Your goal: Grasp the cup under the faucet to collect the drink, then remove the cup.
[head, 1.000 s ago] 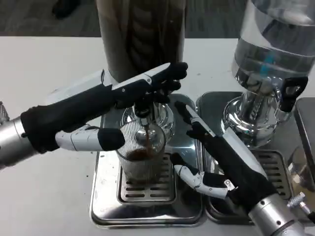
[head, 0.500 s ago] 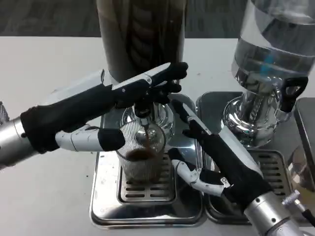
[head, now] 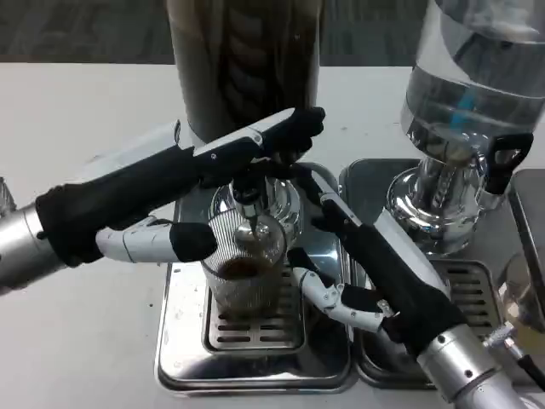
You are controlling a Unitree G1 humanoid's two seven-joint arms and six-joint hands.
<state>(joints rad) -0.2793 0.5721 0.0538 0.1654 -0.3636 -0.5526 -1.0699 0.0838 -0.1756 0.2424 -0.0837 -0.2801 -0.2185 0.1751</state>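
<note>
The left hand (head: 183, 183) reaches over the faucet (head: 249, 189), fingers (head: 289, 128) stretched together across its lever. The ribbed glass cup (head: 244, 273) stands on the drip tray (head: 192, 362) grate beneath, holding dark drink. The right hand (head: 375, 273), fingers spread, sits just beside the cup.

Ribbed clear cup (head: 244, 268), perhaps plastic, glossy polished metal drip tray (head: 255, 362), matt white table (head: 77, 128)

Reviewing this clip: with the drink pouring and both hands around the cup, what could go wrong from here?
1. The left robot hand reaches over the faucet; holding it open too long could overfill the ribbed cup.
2. The right robot hand sits beside the cup, open; closing carelessly could tip it on the drip tray.
</note>
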